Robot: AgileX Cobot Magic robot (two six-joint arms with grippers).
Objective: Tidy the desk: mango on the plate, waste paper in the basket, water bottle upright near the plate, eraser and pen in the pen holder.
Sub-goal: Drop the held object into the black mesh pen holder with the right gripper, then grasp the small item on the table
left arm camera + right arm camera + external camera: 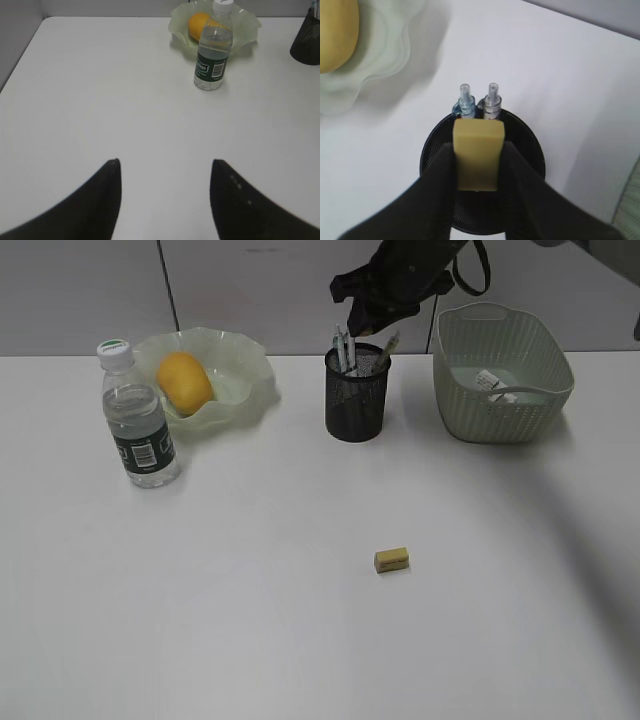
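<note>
My right gripper (478, 150) is shut on a yellow eraser (477, 132) and holds it right above the mouth of the black mesh pen holder (432, 150). Three pens (491, 100) stand in the holder. In the exterior view the right gripper (362, 318) hangs over the pen holder (355, 400). A second yellow eraser (391, 560) lies on the desk (250, 590). The mango (185, 382) lies on the plate (245, 375). The water bottle (137, 425) stands upright beside the plate. The waste paper (495, 385) is in the basket (500, 415). My left gripper (165, 162) is open and empty over bare desk.
A grey wall runs behind the desk's far edge. The left wrist view shows the bottle (213, 57) in front of the plate (250, 25), the pen holder (307, 42) at the right edge, and the desk's left edge.
</note>
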